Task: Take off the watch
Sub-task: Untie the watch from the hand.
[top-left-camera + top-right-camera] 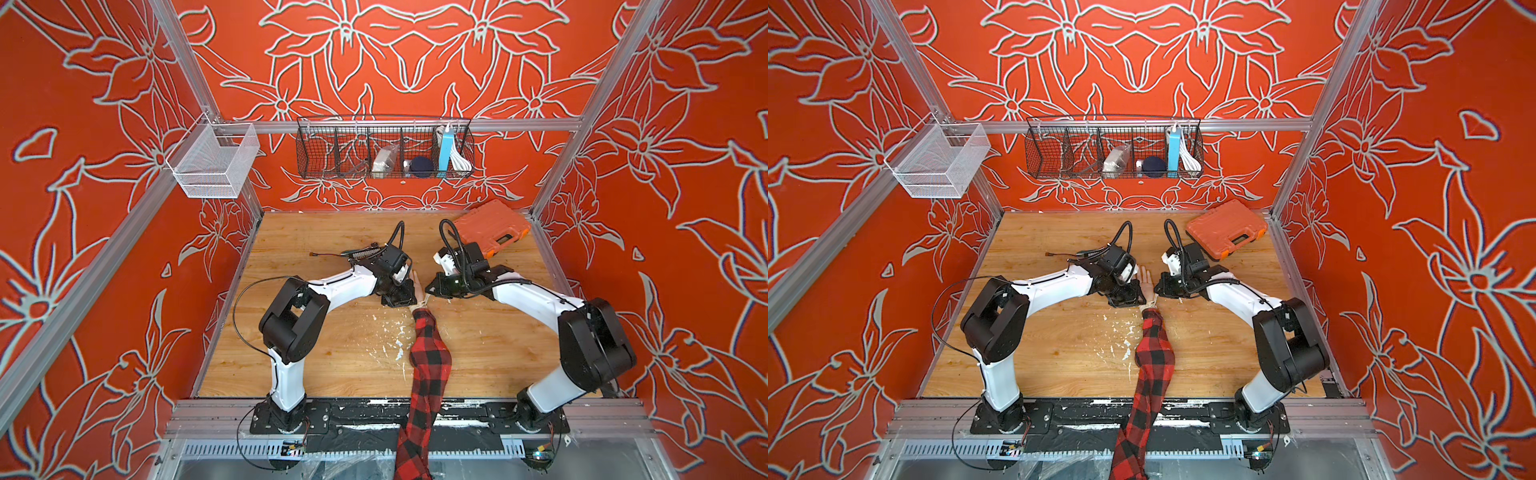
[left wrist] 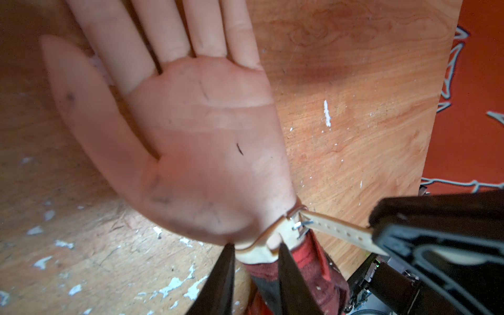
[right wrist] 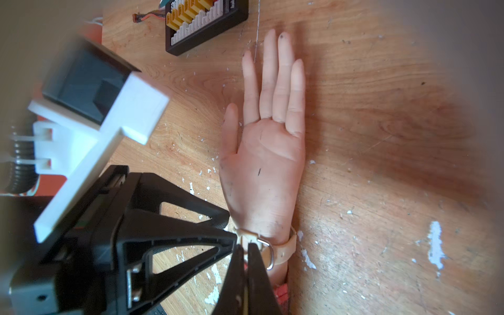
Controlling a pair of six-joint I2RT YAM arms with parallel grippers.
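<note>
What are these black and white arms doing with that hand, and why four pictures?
They are two robot arms. Two pictures look down from above; the others come from a camera on each arm's wrist. On the wooden table lies a pretend hand in a checked sleeve, palm up, wearing the watch. An orange case and a black board with wires lie there. The right gripper pinches the loose strap end in its fingers; the left gripper has its fingers either side of the strap at the wrist.
</note>
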